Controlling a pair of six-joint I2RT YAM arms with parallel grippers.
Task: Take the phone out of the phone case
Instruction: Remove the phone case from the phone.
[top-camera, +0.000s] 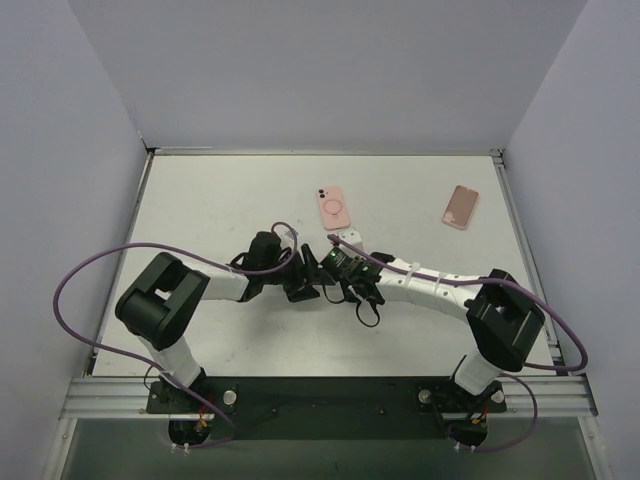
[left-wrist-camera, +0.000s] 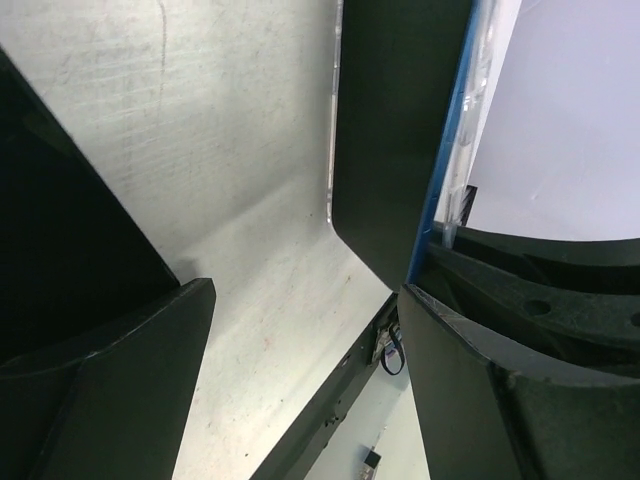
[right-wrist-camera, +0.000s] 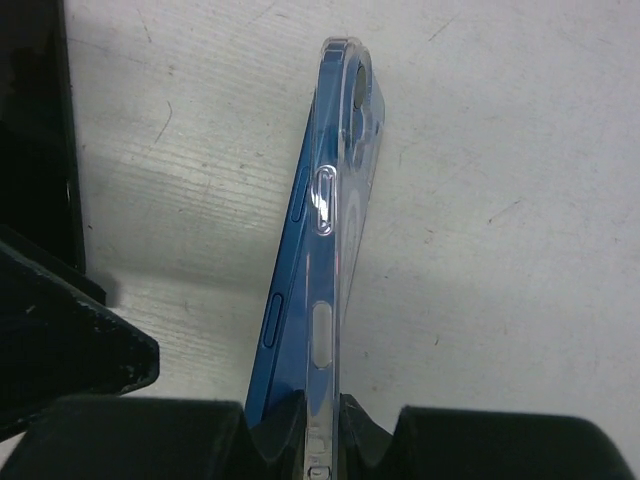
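Looking at the middle of the surface (top-camera: 200, 200): both arms meet there with the phone (right-wrist-camera: 285, 280) between them, turned edge-on.

Right gripper (right-wrist-camera: 300, 428) has its jaws clenched on the phone case (right-wrist-camera: 326, 200) at one short end, one finger on each face. That reads as the anchor hold, keeping the case steady so the other arm can work the handset out.

Left gripper (left-wrist-camera: 305, 300) has its jaws released and spread wide. The phone's dark screen sits just beside one finger and nothing is pinched (my guess is it's lining up a bite or a push on the phone).

I cannot tell whether the far end touches the surface.

How it looks:
- The phone has a blue body and dark glass.
- The case is clear, with moulded button bumps on the side wall and a faint ring on the back.
- The blue side and the clear wall meet at the far end and spread apart toward the right jaws. That is the phone lifting out there.
- The phone is still in the case only at the far end, so the extraction is not done.

A pink ringed case (top-camera: 334, 208) and a second pink piece (top-camera: 460, 207) lie flat at the far side, well apart from the arms.
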